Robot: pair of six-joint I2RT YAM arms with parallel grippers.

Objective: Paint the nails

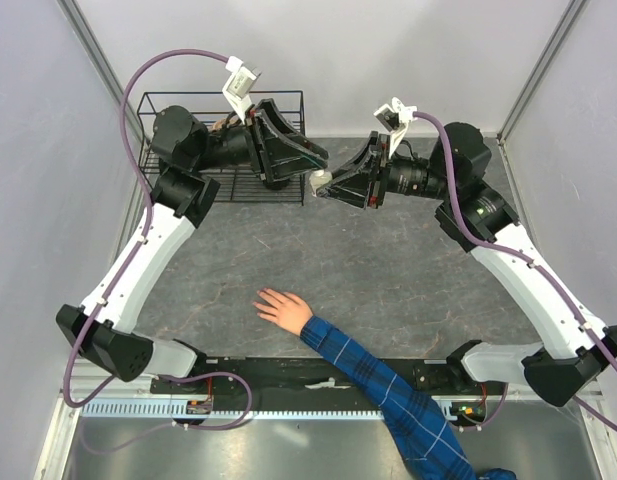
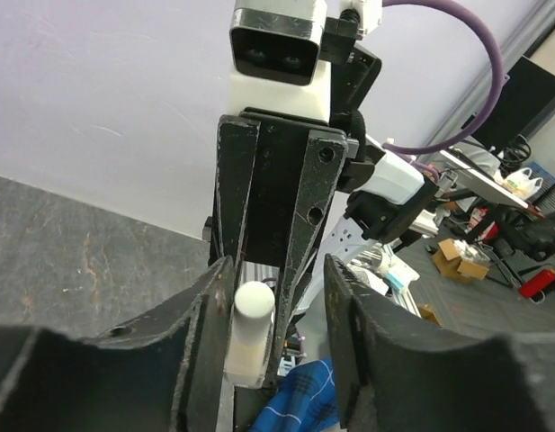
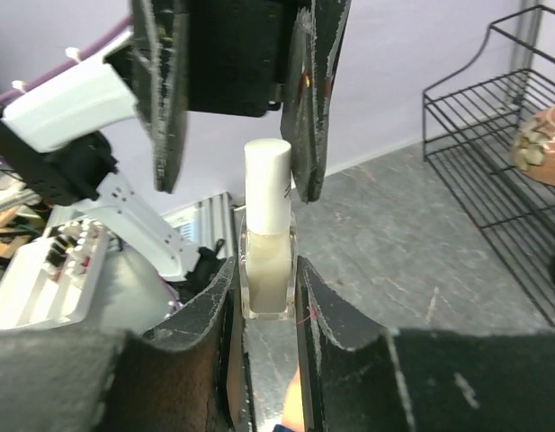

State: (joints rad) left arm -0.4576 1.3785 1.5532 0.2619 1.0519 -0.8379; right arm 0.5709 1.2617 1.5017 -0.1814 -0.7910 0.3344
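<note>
Right gripper (image 3: 264, 297): clamped on the glass body of the bottle (image 3: 266, 274), held upright in the air above the far middle of the table (image 1: 388, 260). The low grip leaves the white cap (image 3: 266, 180) free for my other arm.

Left gripper (image 2: 277, 297): comes in from the opposite side and straddles the cap with its jaws apart. One finger lies against or just beside the cap, and the other shows a clear gap. No grip on it. My reading: this is the uncapping step, with one arm steadying and the other set to twist.

Hand (image 1: 281, 307): flat on the table near the middle of the near edge, fingers spread, blue plaid sleeve (image 1: 388, 385) trailing over that edge. Nails (image 1: 259, 296) face up at the fingertips, too small to judge paint, and are well apart from the bottle. They seem laid out for later reach.

Wire basket (image 1: 218, 94): far left corner, just behind my left wrist. Pinkish item inside, unidentified.
</note>
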